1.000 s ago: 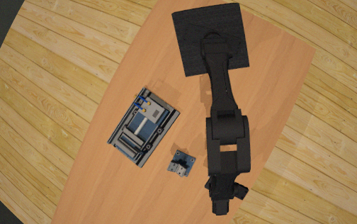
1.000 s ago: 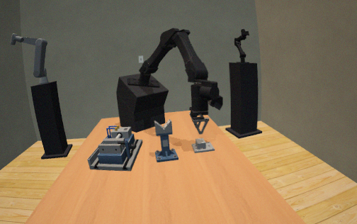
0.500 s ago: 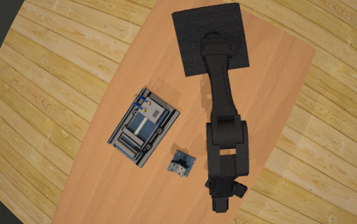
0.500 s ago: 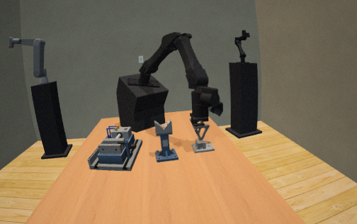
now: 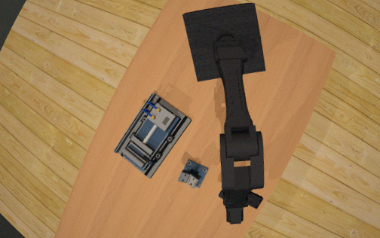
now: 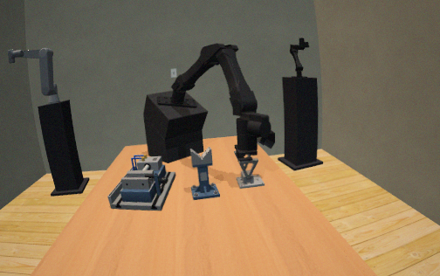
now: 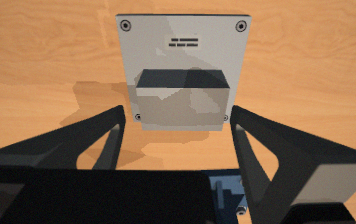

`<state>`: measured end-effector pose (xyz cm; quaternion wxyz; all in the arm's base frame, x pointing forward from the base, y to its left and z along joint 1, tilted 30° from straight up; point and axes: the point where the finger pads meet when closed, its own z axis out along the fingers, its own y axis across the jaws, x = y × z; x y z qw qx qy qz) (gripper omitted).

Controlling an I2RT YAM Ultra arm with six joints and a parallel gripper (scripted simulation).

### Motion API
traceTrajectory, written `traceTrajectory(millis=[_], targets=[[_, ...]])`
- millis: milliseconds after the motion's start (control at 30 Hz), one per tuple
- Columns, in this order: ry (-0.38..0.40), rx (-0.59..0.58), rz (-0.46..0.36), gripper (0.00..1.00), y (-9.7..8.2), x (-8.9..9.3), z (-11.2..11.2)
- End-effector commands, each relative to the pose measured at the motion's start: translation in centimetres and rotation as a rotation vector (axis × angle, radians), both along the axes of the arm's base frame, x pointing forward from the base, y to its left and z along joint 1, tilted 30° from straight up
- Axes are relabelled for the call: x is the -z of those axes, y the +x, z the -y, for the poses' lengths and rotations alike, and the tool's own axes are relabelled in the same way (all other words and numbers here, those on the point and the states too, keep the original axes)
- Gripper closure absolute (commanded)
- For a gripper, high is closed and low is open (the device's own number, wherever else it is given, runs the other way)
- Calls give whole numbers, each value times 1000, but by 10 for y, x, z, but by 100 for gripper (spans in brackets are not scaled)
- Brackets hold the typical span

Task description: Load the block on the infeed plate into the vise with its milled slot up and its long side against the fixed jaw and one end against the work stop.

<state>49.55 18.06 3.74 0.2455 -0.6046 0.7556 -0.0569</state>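
The part (image 7: 182,100) is a grey block with a light grey upper face. It sits on the light grey infeed plate (image 7: 150,45) (image 6: 257,182). My gripper (image 7: 177,112) (image 6: 247,168) is open. It hangs straight over the plate with one finger on each side of the part, and I see no contact. In the overhead view the arm (image 5: 239,151) hides the part and the plate. The vise (image 5: 152,135) (image 6: 141,183) stands open on the left of the table with nothing between its jaws. The V-block (image 5: 193,175) (image 6: 202,172) (image 7: 227,192) stands between the vise and the plate.
The arm's black base box (image 5: 224,41) (image 6: 175,124) stands at the table's far end. Two black pedestals (image 6: 61,146) (image 6: 300,122) with other arms stand off the table. The plate lies near the table's right edge (image 6: 279,175).
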Motion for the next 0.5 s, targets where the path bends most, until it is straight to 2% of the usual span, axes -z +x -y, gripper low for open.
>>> traceTrajectory(millis=[0, 100, 200, 267, 400, 433, 467], targets=[[16, -1, 38, 19, 11, -7, -9], [16, -3, 40, 19, 13, -5, -10], [24, -4, 61, 19, 16, -14, -12], [17, -4, 41, 19, 15, -2, -12], [16, -4, 38, 19, 15, 2, -12], [21, -4, 54, 19, 15, -14, -12], [23, -4, 59, 19, 16, -14, -13]])
